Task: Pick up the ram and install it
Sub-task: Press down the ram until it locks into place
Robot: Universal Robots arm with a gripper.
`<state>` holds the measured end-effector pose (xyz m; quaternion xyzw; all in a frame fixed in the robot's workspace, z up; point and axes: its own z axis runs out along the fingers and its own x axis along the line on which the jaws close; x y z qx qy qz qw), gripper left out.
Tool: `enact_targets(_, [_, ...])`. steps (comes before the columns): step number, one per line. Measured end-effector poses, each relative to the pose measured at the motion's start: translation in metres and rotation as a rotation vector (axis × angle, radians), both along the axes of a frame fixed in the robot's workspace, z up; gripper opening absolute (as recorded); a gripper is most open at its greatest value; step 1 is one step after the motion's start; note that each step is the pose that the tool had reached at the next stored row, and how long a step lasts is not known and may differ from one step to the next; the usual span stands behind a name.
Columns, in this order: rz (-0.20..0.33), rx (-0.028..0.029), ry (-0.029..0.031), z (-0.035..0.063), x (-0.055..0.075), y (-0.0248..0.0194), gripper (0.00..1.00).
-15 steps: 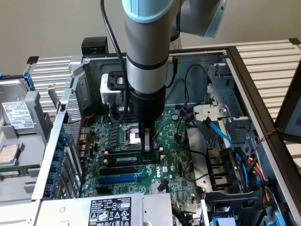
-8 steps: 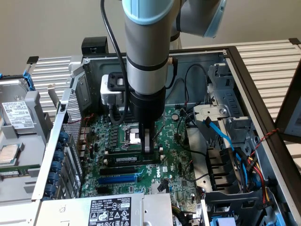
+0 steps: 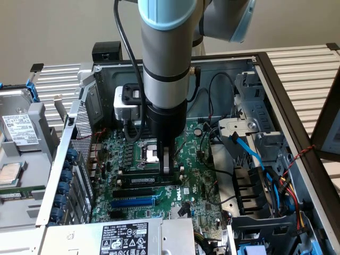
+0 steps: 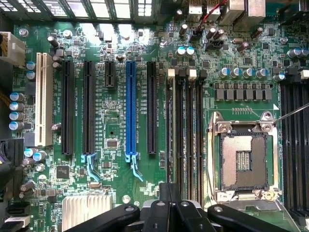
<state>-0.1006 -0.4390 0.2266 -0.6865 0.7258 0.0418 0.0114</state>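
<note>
Directly beneath the jaws, the ram (image 3: 149,180) sits in its slot.

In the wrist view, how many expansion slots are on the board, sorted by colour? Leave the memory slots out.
White slot: 1
Blue slot: 1
Long black slots: 3
Short black slot: 1
Total: 6

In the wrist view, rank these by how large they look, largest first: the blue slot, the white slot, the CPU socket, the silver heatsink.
1. CPU socket
2. Blue slot and white slot: alike, unranked
3. Silver heatsink
</note>
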Motion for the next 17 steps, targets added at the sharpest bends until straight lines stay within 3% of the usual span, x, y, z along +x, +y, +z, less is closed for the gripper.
enact_targets(3, [0.0, 0.0026, -0.0007, 0.0016, -0.002, 0.0003, 0.11])
enact_targets(5, [0.001, 0.0014, -0.0004, 0.0039, -0.005, 0.0006, 0.11])
enact_targets(13, [0.001, 0.0014, -0.0003, 0.0048, -0.024, 0.0097, 0.11])
enact_targets(17, [0.001, 0.0012, 0.002, 0.0096, -0.038, 0.0112, 0.11])
